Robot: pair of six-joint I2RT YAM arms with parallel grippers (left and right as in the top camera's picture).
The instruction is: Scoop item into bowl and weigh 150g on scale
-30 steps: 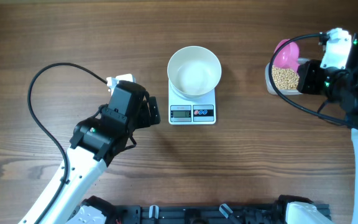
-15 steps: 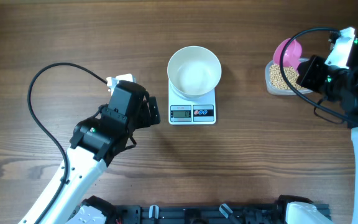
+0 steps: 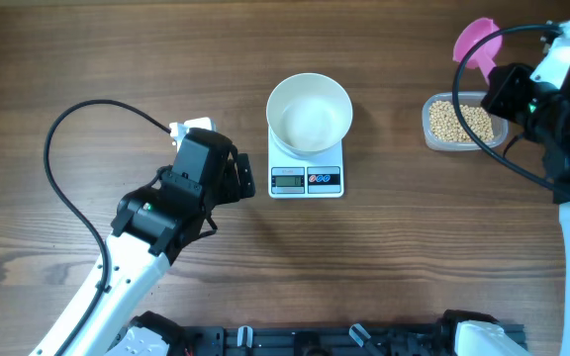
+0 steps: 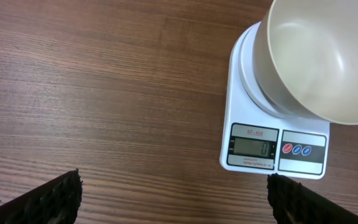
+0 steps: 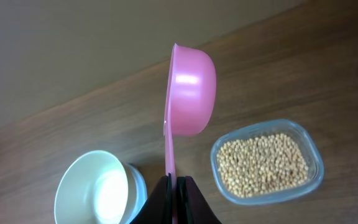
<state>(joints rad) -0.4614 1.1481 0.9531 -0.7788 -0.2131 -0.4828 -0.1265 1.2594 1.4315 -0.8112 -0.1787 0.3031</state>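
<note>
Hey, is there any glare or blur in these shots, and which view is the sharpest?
Left wrist: sharpest, the scale display reads clearly. Right wrist: glare spot on the scoop, and the bowl looks washed out. Overhead: even light, no blur.

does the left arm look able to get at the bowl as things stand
Probably yes: the left gripper is open and empty beside the scale, and nothing stands between it and the bowl on top.

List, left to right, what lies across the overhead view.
Left arm's open black gripper → round plain white bowl atop the small white square digital scale → clear rounded-rectangular plastic tub of small tan beans.
</note>
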